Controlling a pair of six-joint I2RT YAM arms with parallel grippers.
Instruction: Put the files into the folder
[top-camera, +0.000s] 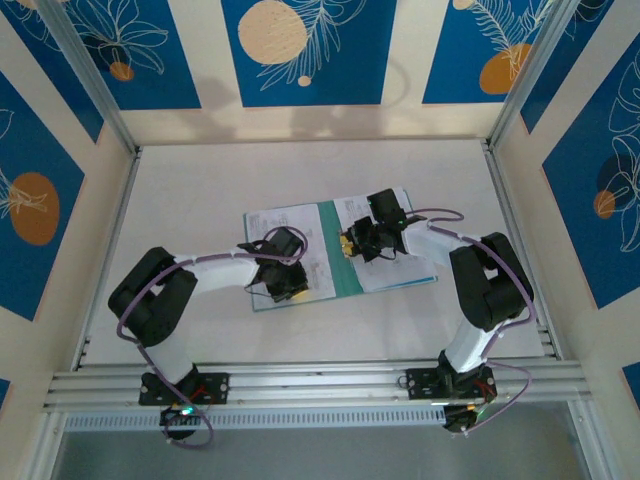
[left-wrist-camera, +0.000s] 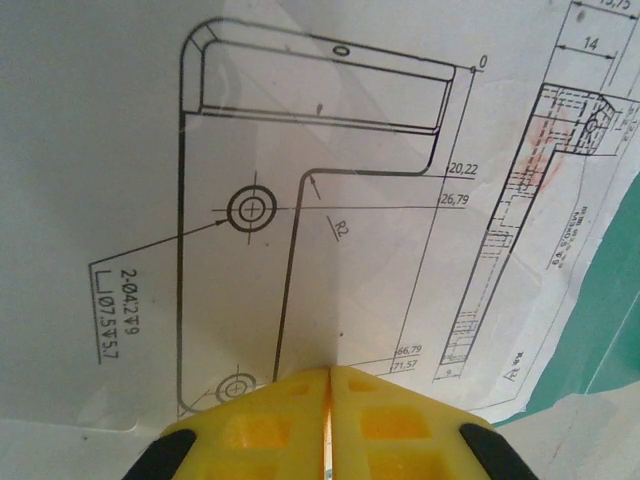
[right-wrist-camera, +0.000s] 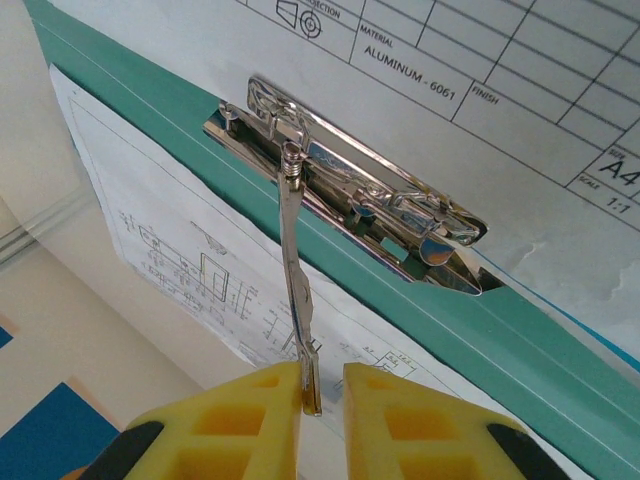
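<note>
The left claw (left-wrist-camera: 329, 378) is pressed fully closed, with the files (left-wrist-camera: 120, 150) spread just ahead of it. The right claw (right-wrist-camera: 322, 372) is held narrowly apart around the clip lever (right-wrist-camera: 292, 260), with the folder (right-wrist-camera: 440, 320) just beyond.

Bright, even overhead light. Soft arm shadows on white table (top-camera: 200, 190). Glare on metal clip (right-wrist-camera: 340, 195). Yellow fingers (left-wrist-camera: 260, 430) blurred at close range; sheet (left-wrist-camera: 90, 150) print sharp.

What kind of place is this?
Probably a robot test booth: a left arm and right arm bolted to a metal rail, and a white table boxed in by blue patterned panels.
</note>
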